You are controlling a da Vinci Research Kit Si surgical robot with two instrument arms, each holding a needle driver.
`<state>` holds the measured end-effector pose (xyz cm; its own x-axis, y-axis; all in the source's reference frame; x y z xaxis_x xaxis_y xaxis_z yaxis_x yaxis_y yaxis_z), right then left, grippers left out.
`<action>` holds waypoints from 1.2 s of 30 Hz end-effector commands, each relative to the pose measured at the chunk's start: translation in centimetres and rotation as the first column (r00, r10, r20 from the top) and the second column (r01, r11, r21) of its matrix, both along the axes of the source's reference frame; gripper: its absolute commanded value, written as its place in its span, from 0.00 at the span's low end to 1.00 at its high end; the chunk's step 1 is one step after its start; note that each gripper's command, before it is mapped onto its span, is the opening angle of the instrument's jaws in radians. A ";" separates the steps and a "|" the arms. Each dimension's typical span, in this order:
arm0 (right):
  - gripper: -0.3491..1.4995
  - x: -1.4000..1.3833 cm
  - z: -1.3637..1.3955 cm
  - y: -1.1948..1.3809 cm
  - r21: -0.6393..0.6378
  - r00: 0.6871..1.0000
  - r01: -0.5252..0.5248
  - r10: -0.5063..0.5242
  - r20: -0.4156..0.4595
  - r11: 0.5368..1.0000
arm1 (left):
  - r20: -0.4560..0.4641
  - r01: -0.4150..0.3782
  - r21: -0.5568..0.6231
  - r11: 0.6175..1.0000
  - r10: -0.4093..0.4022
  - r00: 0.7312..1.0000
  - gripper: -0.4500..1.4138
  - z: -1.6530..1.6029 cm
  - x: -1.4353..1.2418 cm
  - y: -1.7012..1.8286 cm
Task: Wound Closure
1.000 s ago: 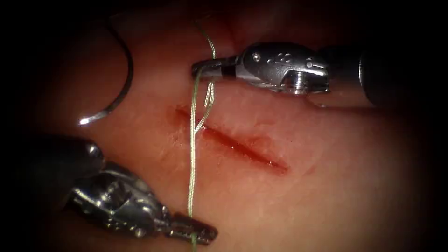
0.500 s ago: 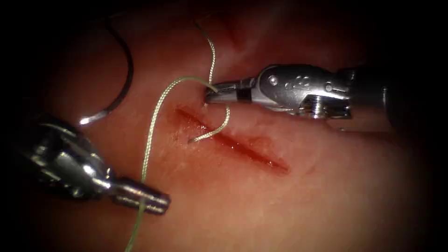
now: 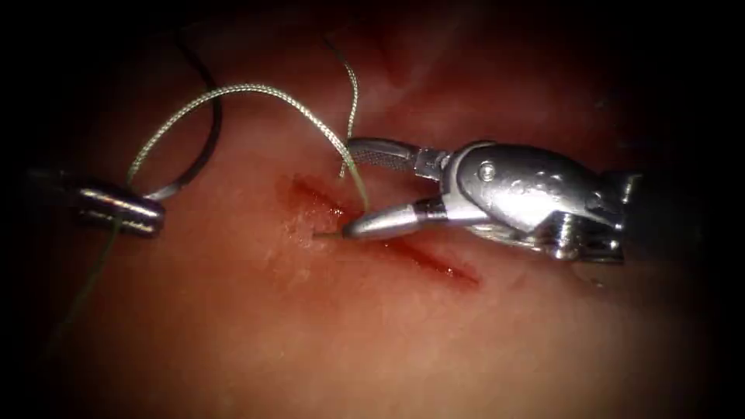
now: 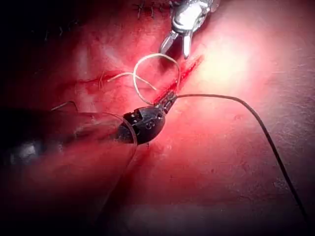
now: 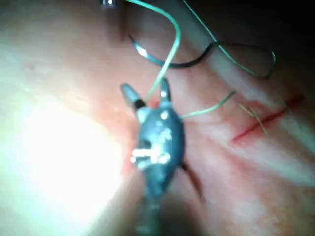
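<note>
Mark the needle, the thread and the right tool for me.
needle (image 3: 208,147): endoscope view, on its dark curved body, left of the cut.
thread (image 3: 256,90): endoscope view, top of its arch.
right tool (image 3: 358,190): endoscope view, midway between its open jaw tips.

Light pools around the cut and fades to black all round; glare glints off the right tool.

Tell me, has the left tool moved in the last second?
Yes. Shut on the thread, the left tool has gone up and left, away from the cut, to just under the needle lying free on the tissue.
</note>
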<state>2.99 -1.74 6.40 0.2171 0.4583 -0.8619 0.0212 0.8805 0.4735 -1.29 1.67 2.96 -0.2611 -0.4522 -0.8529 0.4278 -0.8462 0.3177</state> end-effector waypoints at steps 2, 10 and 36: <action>0.98 -0.06 0.01 0.16 0.014 1.000 -0.019 0.019 -0.012 1.000 | -0.012 0.012 -0.006 1.000 -0.012 1.000 0.00 0.11 -0.04 0.02; 0.43 -0.25 0.23 0.52 0.000 0.991 -0.132 0.132 0.029 0.991 | -0.007 0.013 -0.010 1.000 -0.013 1.000 0.00 0.17 -0.07 0.02; 0.00 0.73 0.55 0.35 -0.053 0.997 -0.062 0.064 0.047 0.997 | 0.112 0.131 0.050 0.990 -0.136 0.984 0.00 1.17 -0.86 -0.03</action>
<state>3.64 -1.39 6.90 0.2308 0.4283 -0.8737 -0.0597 0.9025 0.4266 -2.17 1.61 4.06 -0.2097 -0.3780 -0.9017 0.2735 -0.9081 0.3171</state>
